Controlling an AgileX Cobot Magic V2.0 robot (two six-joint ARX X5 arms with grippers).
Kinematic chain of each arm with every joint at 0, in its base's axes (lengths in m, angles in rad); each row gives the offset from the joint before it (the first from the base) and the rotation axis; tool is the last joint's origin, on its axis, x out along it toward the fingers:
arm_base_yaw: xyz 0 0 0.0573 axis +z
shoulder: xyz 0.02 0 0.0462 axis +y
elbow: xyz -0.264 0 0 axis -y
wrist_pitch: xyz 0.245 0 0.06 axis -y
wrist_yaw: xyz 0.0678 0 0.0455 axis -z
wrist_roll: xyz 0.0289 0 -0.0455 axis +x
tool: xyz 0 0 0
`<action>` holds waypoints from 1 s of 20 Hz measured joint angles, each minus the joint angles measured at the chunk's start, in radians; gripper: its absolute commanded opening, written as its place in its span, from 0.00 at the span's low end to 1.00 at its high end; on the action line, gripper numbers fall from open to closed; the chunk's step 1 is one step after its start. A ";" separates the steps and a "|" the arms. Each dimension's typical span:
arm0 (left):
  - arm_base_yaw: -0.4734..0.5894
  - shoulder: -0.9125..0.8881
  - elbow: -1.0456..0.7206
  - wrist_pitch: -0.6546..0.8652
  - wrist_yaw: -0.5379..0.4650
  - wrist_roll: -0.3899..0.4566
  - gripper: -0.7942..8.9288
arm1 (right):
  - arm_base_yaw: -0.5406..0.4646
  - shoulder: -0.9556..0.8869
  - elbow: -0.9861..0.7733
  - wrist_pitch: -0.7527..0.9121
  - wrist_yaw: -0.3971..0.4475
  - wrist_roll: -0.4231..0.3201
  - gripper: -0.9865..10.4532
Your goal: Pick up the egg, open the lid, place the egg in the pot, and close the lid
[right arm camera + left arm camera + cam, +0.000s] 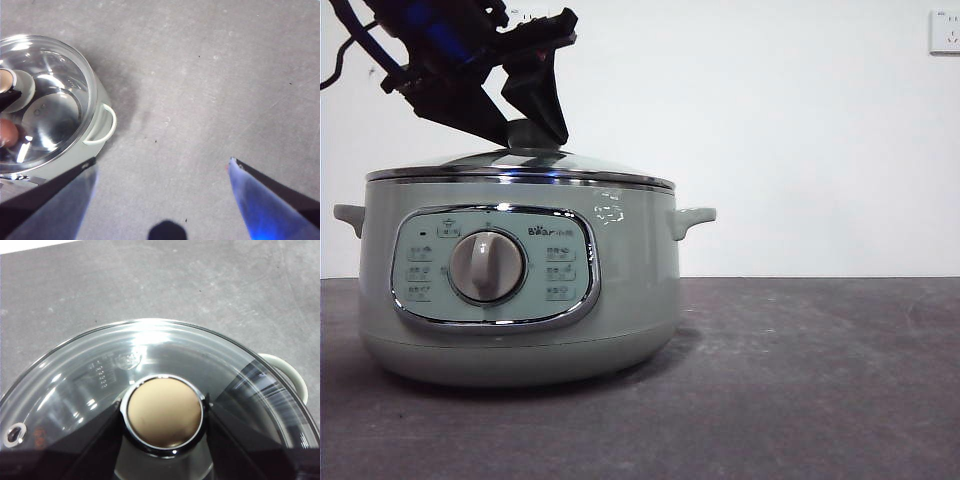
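The pale green pot [640,280] stands at the left of the table with the glass lid [590,165] seated on it. My left gripper [535,130] comes down from the upper left, and its jaws close on the lid's knob [162,412] from both sides. The egg [7,133] shows as a reddish-brown shape inside the pot, seen through the glass lid [55,100] in the right wrist view. My right gripper [162,167] is open and empty, hovering over bare table to the right of the pot.
The grey table [820,380] stretches to the right of the pot. The pot's side handle [695,218] sticks out toward that side. A white wall with a socket [944,32] is behind.
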 measured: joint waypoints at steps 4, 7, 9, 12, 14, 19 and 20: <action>0.000 0.000 0.000 0.002 0.000 0.000 0.42 | 0.000 0.000 0.000 0.000 0.000 0.000 0.47; 0.000 0.000 0.000 0.008 0.003 0.000 0.44 | 0.000 0.000 0.000 0.000 0.000 0.000 0.47; 0.000 -0.006 0.000 0.006 0.008 0.001 0.44 | 0.000 0.000 0.000 0.000 0.000 0.000 0.47; 0.000 -0.063 0.021 -0.033 0.009 0.000 0.44 | 0.000 0.000 0.000 0.000 0.000 0.000 0.47; 0.000 -0.120 0.073 -0.086 0.009 0.001 0.44 | 0.000 -0.008 -0.002 0.002 0.000 0.000 0.47; 0.000 -0.325 0.102 -0.256 0.012 0.002 0.43 | 0.021 -0.150 -0.177 0.142 0.000 0.001 0.31; 0.000 -0.364 0.102 -0.281 0.012 0.005 0.39 | 0.022 -0.184 -0.232 0.179 -0.001 0.001 0.26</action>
